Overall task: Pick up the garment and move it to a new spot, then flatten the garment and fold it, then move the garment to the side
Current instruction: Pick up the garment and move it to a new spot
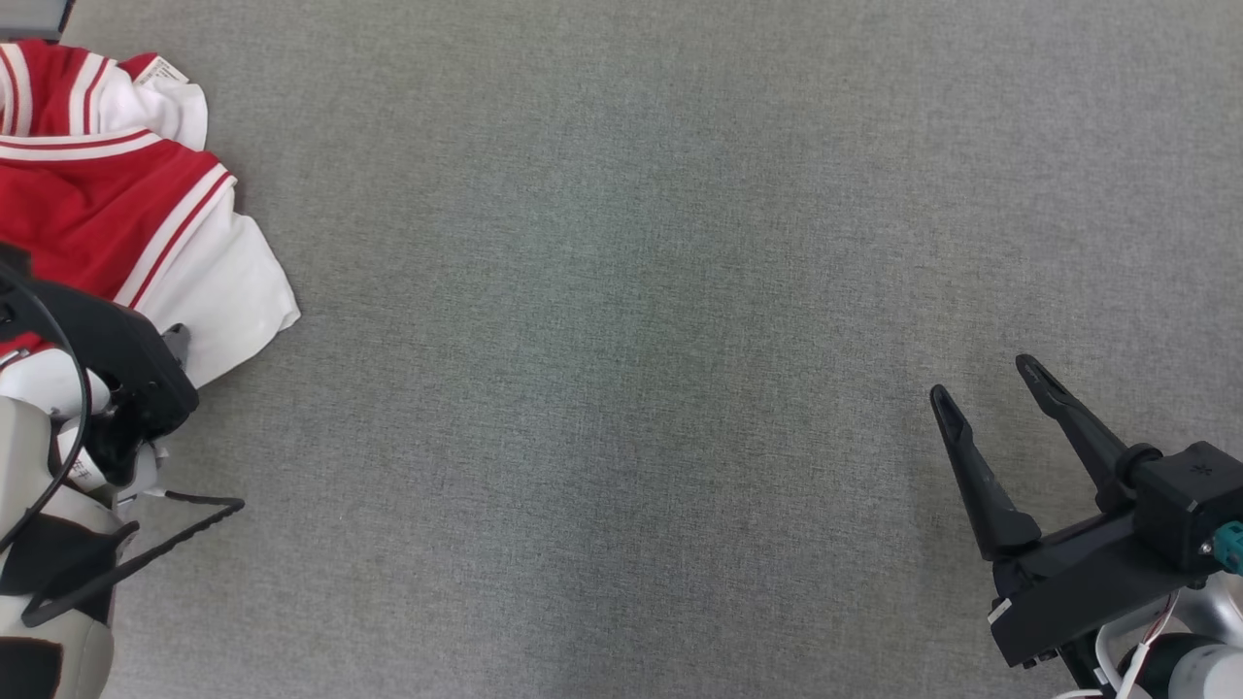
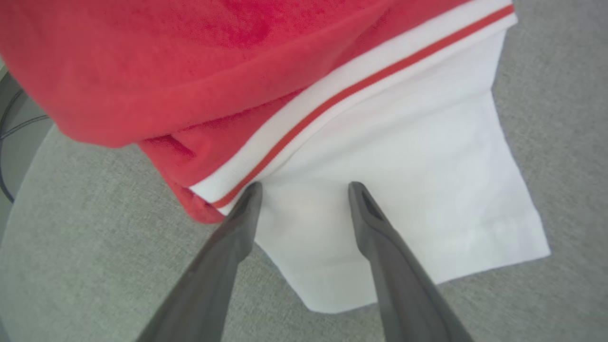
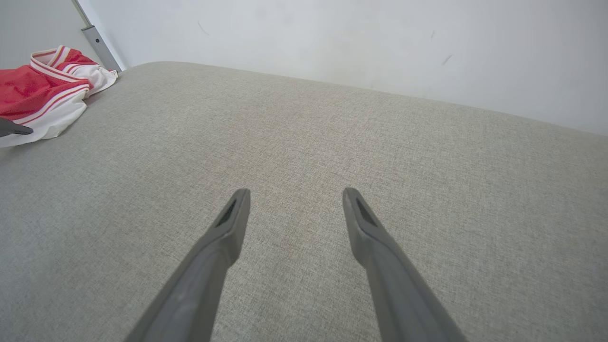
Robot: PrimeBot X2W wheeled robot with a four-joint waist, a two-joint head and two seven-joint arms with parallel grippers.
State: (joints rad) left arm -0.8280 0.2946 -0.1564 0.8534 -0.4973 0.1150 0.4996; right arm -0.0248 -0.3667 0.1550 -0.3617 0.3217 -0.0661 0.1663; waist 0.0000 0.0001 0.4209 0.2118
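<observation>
The garment (image 1: 107,209), red with white panels and red-and-white striped trim, lies crumpled at the far left of the grey fabric surface (image 1: 631,340). In the left wrist view my left gripper (image 2: 305,187) is open, and its two fingertips rest on or just over the white part of the garment (image 2: 408,190), beside the striped trim. Its dark wrist housing (image 1: 117,364) covers the garment's near edge in the head view. My right gripper (image 1: 986,382) is open and empty at the lower right, far from the garment. The right wrist view shows the right gripper (image 3: 295,192) over bare fabric, with the garment (image 3: 42,90) far off to the left.
A pale wall (image 3: 332,38) rises behind the surface, with a metal post (image 3: 97,42) near the garment. The surface's rounded edge (image 2: 28,156) and a dark cable (image 2: 7,142) lie beside the garment. Wide bare fabric stretches between the two grippers.
</observation>
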